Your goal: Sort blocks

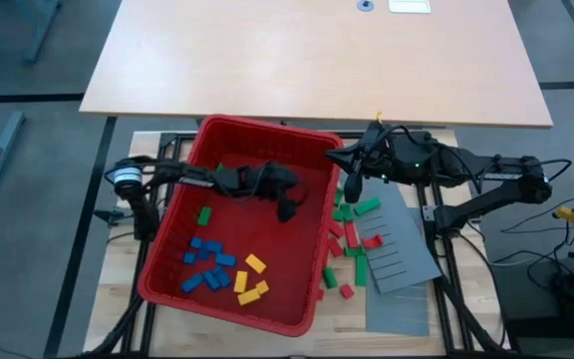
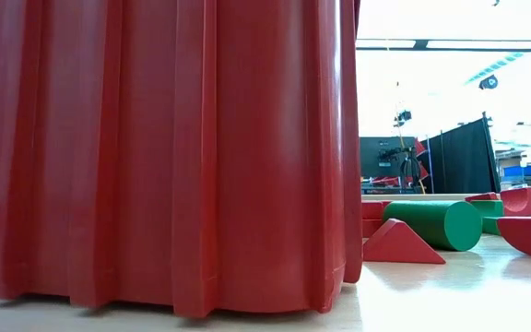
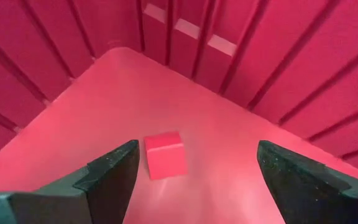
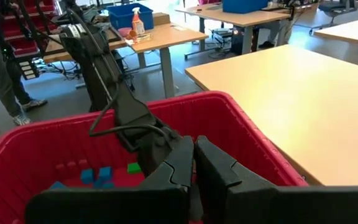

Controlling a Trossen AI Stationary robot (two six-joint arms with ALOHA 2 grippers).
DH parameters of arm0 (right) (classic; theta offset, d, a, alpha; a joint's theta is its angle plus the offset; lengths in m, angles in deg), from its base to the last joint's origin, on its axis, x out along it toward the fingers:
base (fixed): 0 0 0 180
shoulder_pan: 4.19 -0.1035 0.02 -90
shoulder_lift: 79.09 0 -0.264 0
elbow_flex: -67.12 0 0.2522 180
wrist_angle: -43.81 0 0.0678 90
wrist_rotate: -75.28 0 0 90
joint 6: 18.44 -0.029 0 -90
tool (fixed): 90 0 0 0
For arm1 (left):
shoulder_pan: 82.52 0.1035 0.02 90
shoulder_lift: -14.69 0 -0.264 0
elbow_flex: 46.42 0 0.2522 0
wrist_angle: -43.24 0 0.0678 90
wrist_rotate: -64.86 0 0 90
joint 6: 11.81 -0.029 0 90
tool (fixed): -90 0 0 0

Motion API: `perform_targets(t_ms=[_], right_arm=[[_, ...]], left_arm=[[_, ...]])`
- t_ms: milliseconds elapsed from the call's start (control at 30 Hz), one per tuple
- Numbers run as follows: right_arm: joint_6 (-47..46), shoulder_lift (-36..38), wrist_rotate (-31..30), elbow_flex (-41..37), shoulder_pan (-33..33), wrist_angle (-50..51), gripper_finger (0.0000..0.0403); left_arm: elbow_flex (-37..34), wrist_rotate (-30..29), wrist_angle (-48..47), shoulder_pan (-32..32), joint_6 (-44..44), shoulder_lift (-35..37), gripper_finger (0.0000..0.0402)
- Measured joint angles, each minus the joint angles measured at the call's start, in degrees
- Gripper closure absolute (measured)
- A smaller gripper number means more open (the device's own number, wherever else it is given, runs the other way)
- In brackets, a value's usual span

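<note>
From above, the sort looks well under way. The red bin sits on the table, and inside it the blue blocks are bunched together, the yellow blocks just beside them, and one green block lies apart. Outside, by the bin's right wall, red and green blocks still lie mixed on the table and on the grey slotted panel. That mixed pile is what's left, I'd say. The left gripper is down inside the bin; the right gripper hangs at the bin's right rim, over the mixed pile.

Low view: the bin wall fills most of the picture, and beyond it sit a green cylinder and a red wedge on the table, unsorted.

Left wrist: here's the action. Jaws spread wide, empty, low over the bin floor, and a red block lies between them, close to one finger. Not yet gripped.

Right wrist: jaws pressed together, nothing held, with the bin and its blue blocks beyond.
</note>
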Motion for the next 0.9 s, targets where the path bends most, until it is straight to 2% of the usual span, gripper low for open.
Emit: perform_targets(t_ms=[533, 900], right_arm=[[0.0, 0.0, 0.0, 0.0, 0.0, -0.2, 0.0403], [0.0, 0.0, 0.0, 0.0, 0.0, -0.2, 0.0403]], left_arm=[[3.9, 3.1, -3.6, 1.7, -0.1, -5.5, 0.009], [4.0, 3.3, -5.3, 2.0, 0.6, -5.8, 0.009]])
